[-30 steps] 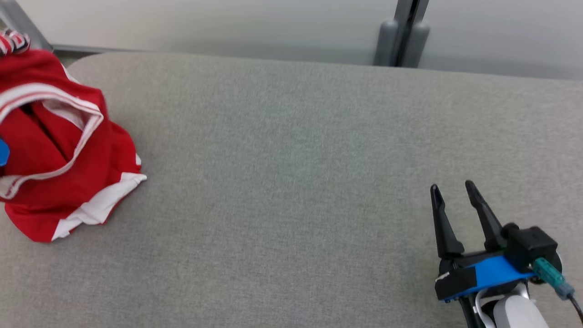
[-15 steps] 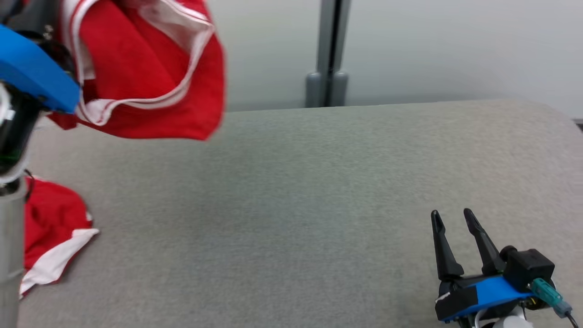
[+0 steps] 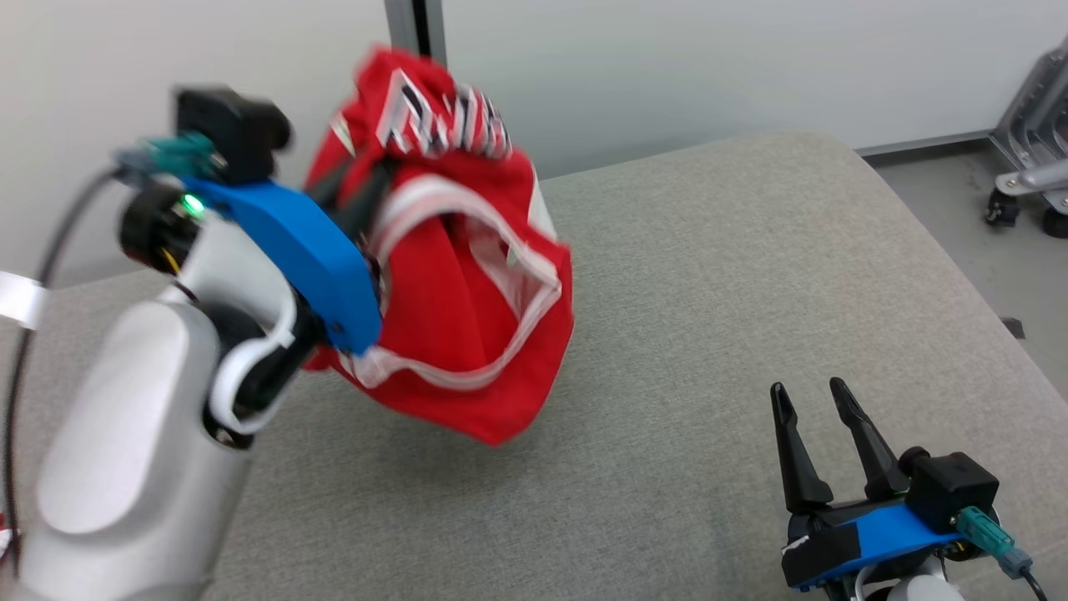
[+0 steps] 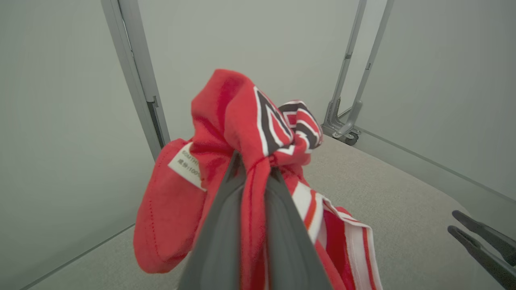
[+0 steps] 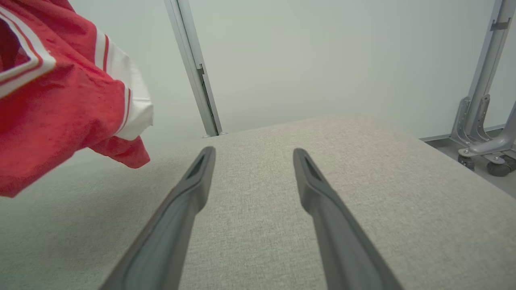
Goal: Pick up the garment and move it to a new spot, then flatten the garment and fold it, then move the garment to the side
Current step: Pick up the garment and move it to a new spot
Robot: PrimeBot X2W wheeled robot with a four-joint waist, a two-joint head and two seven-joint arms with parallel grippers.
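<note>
Head view gives me the red garment (image 3: 467, 334) hanging in the air above the left part of the grey padded surface (image 3: 709, 275), clamped in my left gripper (image 4: 256, 171). My fingers are pressed together on one bunched fold only, near the printed letters, and the rest hangs loose. I judge the danger is here: if I swing fast, the thin fold can slide out, or the low hem can drag on the surface and land crumpled, harder to flatten. My right gripper (image 3: 808, 386) is spread wide and empty, low at the right, well apart from the cloth. A metal post (image 3: 413, 25) stands at the wall behind and a wheeled frame (image 3: 1030, 179) on the floor far right; neither blocks the way.
</note>
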